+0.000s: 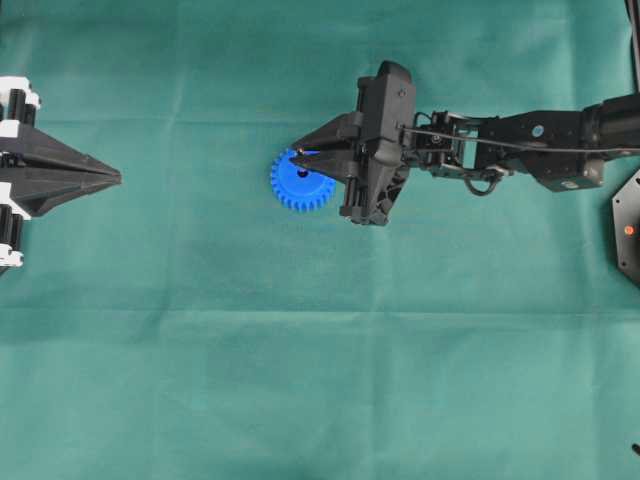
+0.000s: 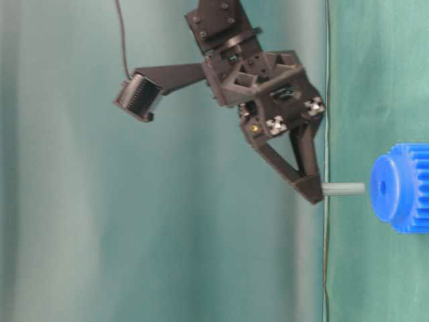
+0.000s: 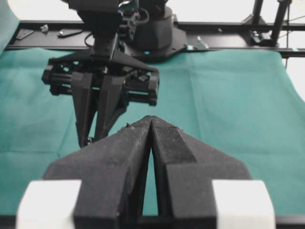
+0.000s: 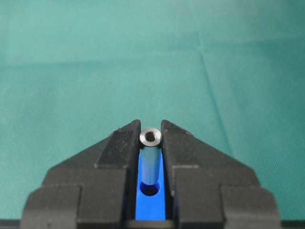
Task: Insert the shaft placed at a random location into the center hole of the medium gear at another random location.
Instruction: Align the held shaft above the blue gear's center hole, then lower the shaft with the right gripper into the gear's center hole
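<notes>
The blue medium gear [image 1: 300, 186] lies flat on the green cloth, partly under my right gripper [image 1: 297, 150]. That gripper is shut on the silvery shaft [image 4: 150, 157] at its top end and holds it upright over the gear [image 4: 150, 210]. The shaft's lower end lines up with the center hole [image 4: 150, 189]. In the table-level view the shaft [image 2: 343, 189] ends a small gap short of the gear's hub [image 2: 383, 188]. My left gripper [image 1: 117, 178] is shut and empty at the far left, well away from the gear; its tips [image 3: 151, 119] touch.
The green cloth [image 1: 320, 380] covers the whole table. A black mount [image 1: 628, 228] with a red light sits at the right edge. The right arm [image 3: 102, 90] hangs in front of the left wrist camera.
</notes>
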### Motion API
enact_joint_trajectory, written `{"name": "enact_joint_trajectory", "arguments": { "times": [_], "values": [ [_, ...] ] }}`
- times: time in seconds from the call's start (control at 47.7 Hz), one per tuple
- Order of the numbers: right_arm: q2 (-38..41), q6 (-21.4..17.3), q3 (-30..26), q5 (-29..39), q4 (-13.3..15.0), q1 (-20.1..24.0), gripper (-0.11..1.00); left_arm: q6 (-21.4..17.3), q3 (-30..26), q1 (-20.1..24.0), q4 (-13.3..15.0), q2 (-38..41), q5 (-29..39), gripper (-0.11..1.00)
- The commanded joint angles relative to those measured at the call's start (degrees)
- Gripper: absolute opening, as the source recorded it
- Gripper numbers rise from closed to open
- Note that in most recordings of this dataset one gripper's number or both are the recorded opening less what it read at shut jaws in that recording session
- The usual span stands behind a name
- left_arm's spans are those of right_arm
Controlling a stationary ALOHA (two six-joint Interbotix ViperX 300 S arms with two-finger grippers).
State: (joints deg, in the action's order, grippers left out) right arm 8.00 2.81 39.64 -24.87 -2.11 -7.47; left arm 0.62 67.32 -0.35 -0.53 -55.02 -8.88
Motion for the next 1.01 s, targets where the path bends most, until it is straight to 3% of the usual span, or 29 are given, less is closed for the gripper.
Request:
{"name": "enact_joint_trajectory", "arguments": {
  "times": [0.0,0.986],
  "values": [
    [0.3,0.4,-1.1,-1.8,-0.3,0.2,0.14,0.1,-0.8,0.1,-0.2,0.4,-0.4,0.0],
    [5.5,0.3,-0.6,-3.5,-1.0,0.2,0.14,0.0,-0.7,0.1,-0.2,0.4,-0.3,0.0]
  ]
}}
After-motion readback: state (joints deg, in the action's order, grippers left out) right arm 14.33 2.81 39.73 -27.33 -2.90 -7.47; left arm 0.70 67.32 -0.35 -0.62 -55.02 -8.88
